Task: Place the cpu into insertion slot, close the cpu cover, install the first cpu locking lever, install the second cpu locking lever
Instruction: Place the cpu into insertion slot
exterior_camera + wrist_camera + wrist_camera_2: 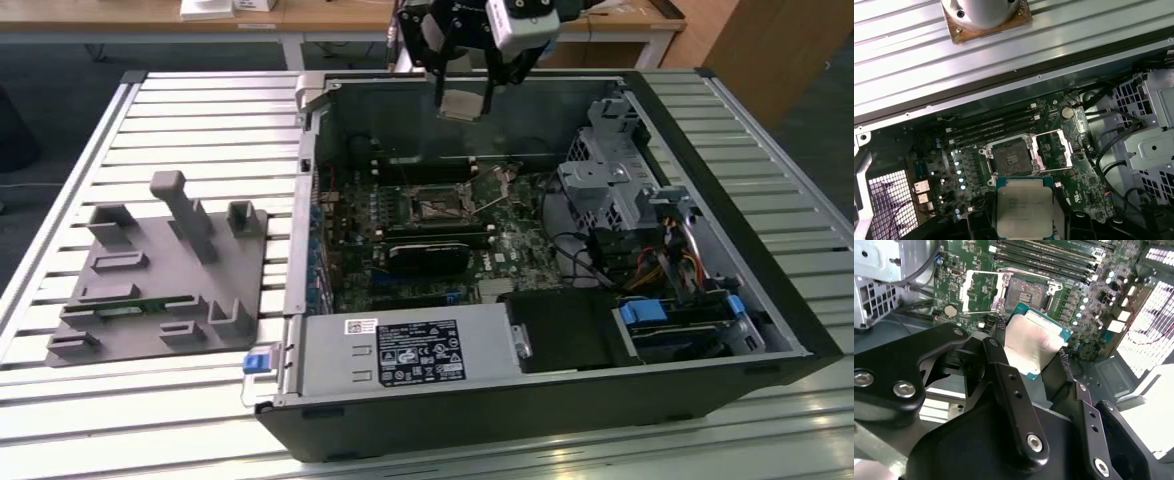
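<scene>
Status: your end effector [462, 100] is gripping the chip [461, 105]. Two black fingers [999, 358] are pinching it by opposite edges, with the silver lid facing out. Nothing else is touching it. It's hanging in the air over the far side of the open computer case [790, 300], up around the level of the case's top rim.

Key relation: the socket [434, 206] is lying below the chip and nearer to the exterior camera, down on the green board [514, 262] at the case floor. Chip and socket are well apart, with nothing between them. In the first wrist view the chip [1024, 205] is showing just short of the socket [1010, 156]. Their edges are running roughly parallel, so rotation looks about lined up. I can't tell whether the corner marks match.

The socket is sitting open and bare: a black recess with no chip in it. The cover frame [1054, 150] is lying swung open beside the socket, on the side toward the coin battery [1067, 112]. The second wrist view is showing the same: cover frame [981, 290] flipped aside, socket [1028, 289] exposed beyond the chip [1034, 342].

Levers: I can't tell where they're sitting.

A grey parts fixture [160, 270] is resting on the slatted worktop [200, 110] at the exterior view's left, well apart from the case.

My read: you're working the first step. The chip is not yet seated and the cover is not yet closed.
</scene>
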You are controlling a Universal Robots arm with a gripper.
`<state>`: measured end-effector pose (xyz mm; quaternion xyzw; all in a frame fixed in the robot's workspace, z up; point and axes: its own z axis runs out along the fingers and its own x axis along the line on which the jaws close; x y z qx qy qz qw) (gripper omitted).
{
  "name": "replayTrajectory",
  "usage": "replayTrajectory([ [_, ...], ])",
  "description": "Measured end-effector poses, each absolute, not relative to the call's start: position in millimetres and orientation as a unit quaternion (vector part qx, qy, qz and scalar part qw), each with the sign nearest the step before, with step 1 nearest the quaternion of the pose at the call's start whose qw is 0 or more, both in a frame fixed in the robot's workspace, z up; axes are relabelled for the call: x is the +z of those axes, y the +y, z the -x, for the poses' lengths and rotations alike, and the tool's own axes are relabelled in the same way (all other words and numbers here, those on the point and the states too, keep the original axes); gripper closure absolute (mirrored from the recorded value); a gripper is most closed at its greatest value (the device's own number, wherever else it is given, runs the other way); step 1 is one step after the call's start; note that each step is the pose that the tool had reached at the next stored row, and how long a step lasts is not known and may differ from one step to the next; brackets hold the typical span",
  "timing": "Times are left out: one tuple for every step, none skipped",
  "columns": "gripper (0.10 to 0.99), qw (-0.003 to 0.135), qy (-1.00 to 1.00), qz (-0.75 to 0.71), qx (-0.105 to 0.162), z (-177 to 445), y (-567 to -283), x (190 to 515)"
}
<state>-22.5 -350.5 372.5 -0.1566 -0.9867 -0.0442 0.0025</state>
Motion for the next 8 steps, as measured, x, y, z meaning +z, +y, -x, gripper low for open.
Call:
replayTrajectory([
  [0.549, 0.002, -0.986, 0.162, -0.044, 22.5, -350.6, 372.5],
  [0.549, 0.002, -0.985, 0.168, -0.044, 22.5, -350.5, 372.4],
  [0.549, 0.002, -0.984, 0.174, -0.044, 22.5, -350.5, 372.3],
  [0.549, 0.001, -0.983, 0.180, -0.044, 22.5, -350.5, 372.2],
  [0.549, 0.001, -0.982, 0.185, -0.044, 22.5, -350.5, 372.1],
  [0.549, 0.001, -0.980, 0.192, -0.044, 22.5, -350.5, 372.1],
  [0.549, 0.001, -0.979, 0.198, -0.044, 22.5, -350.6, 372.0],
  [0.549, 0.000, -0.978, 0.204, -0.044, 22.5, -350.5, 371.9],
])
